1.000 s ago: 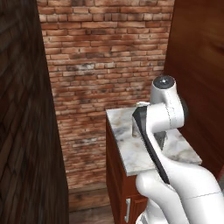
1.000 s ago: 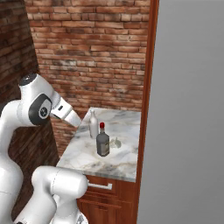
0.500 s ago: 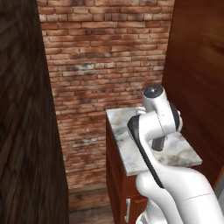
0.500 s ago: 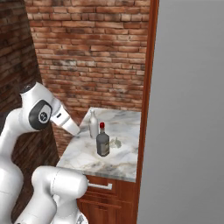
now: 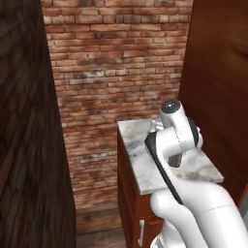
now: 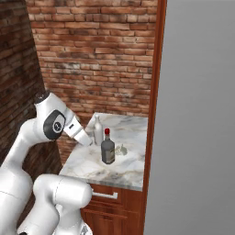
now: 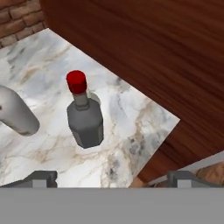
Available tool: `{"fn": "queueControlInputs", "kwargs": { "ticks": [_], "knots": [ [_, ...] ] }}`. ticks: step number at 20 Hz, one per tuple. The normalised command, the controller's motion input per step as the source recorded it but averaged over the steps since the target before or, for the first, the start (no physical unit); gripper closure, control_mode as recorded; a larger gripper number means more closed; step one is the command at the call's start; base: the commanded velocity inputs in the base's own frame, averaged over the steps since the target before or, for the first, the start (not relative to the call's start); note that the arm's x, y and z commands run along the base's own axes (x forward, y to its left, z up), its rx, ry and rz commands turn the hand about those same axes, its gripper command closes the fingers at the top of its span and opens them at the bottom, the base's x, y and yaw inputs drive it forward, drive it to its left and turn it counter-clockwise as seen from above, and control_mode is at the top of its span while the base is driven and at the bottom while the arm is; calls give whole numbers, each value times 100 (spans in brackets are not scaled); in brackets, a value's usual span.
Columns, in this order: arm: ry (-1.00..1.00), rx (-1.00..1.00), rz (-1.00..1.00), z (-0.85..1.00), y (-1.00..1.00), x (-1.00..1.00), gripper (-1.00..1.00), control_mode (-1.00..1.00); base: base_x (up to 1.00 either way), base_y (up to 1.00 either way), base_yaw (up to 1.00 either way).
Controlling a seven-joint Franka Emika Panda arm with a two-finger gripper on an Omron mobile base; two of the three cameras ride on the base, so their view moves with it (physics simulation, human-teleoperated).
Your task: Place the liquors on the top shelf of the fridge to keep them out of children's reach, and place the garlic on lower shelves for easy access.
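Dark bottle point(image 6: 108, 149): grey glass, red cap, upright on the marble counter point(image 6: 133, 131).
Pale bottle point(image 6: 97, 132): cream colour, upright, just behind and left of the dark one.
Garlic point(image 6: 122, 148): small off-white bulb, just right of the dark bottle.
Fridge point(image 6: 197, 119): flat grey side, right of the counter.

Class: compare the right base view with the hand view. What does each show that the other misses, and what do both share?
Right base view alone: the small garlic bulb and the grey fridge door.
Hand view alone: the gripper, open, its finger tips wide apart.
Both: the dark grey red-capped bottle, the pale bottle and the marble counter.
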Motion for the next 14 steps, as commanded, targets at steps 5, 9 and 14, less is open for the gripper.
{"fn": "queueControlInputs", "kwargs": {
  "ticks": [5, 9, 14],
  "knots": [
    [3, 0, -3, -28, -25, 25, -100, -100, 0, 0, 0],
    [1, 0, -1, -13, -18, 25, -100, -100, 0, 0, 0],
    [0, 0, 0, -1, -8, 24, -100, -100, 0, 0, 0]
  ]
}}
